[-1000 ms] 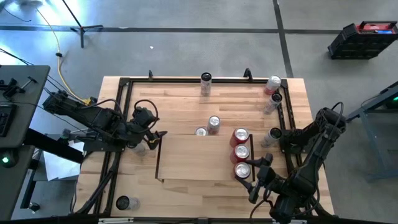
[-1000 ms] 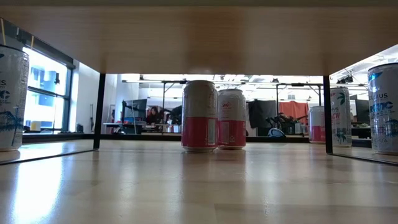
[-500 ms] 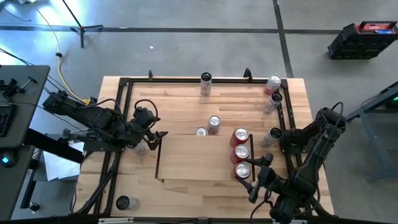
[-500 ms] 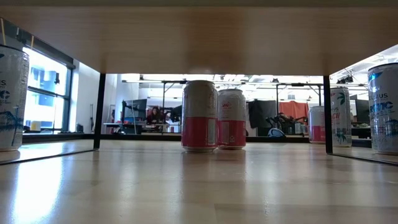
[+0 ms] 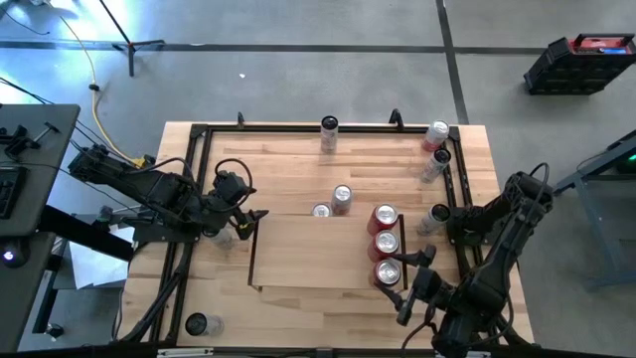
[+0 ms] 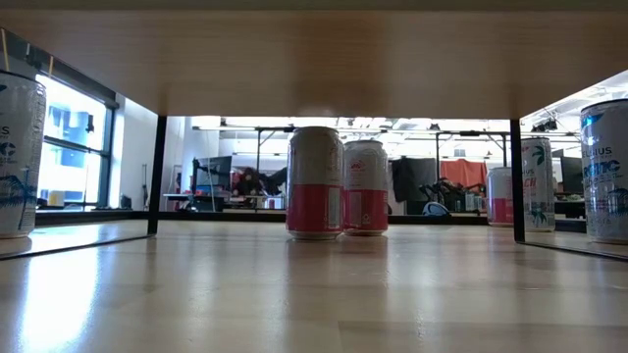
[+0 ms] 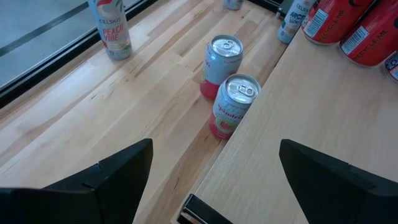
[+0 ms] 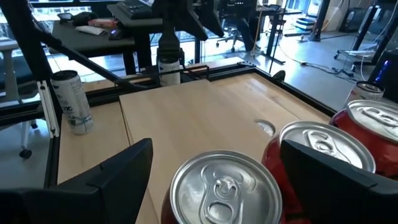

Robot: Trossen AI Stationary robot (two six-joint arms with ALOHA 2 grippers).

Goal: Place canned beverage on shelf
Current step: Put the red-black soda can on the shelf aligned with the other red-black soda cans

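The shelf (image 5: 318,254) is a raised light-wood board with thin black rails. Three red cans stand in a row along its right edge (image 5: 386,242). Two pink cans (image 5: 341,199) stand on the table just beyond its far edge; they also show in the left wrist view (image 7: 234,106) and the low view (image 6: 315,181). My left gripper (image 5: 248,221) is open and empty at the shelf's left end. My right gripper (image 5: 411,278) is open, with the nearest red can (image 8: 227,186) close in front of it, between the lines of its fingers and untouched.
Tall slim cans stand along the black outer frame: one at the far edge (image 5: 329,129), several by the right rail (image 5: 435,149), one at the near left corner (image 5: 199,323), one under my left arm (image 5: 223,236). Bare shelf board lies left of the red cans.
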